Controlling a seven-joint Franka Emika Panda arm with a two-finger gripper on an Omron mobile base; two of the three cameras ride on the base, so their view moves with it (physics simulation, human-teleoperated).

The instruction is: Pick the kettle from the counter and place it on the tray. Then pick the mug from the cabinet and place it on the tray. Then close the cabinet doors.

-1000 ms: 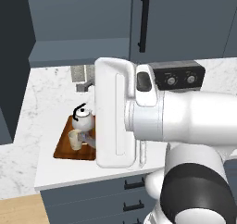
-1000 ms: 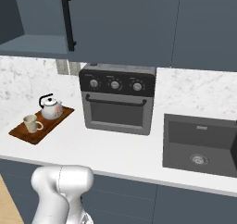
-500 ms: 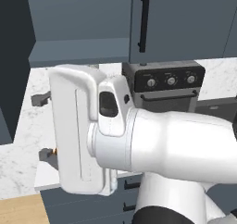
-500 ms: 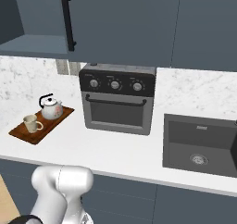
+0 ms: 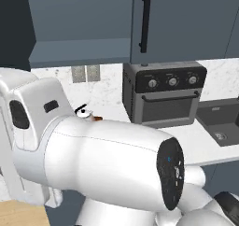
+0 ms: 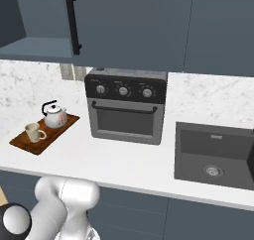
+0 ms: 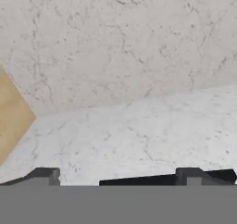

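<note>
Kitchen, simulated: white marble counter (image 6: 124, 159) under dark blue-grey cabinet (image 6: 34, 48), toaster oven (image 6: 125, 106) centre, sink (image 6: 213, 154) to its right. Tray (image 6: 45, 133) at counter's left, bearing kettle (image 6: 54, 116) and mug (image 6: 33, 132), both upright and near each other. Change over the last second: the arm has swung across the left base view, hiding most of the tray. Gripper (image 7: 118, 174): fingertips apart, nothing between them, facing bare marble. Judged remaining: cabinet doors (image 6: 124, 26); the left side stands open.
</note>
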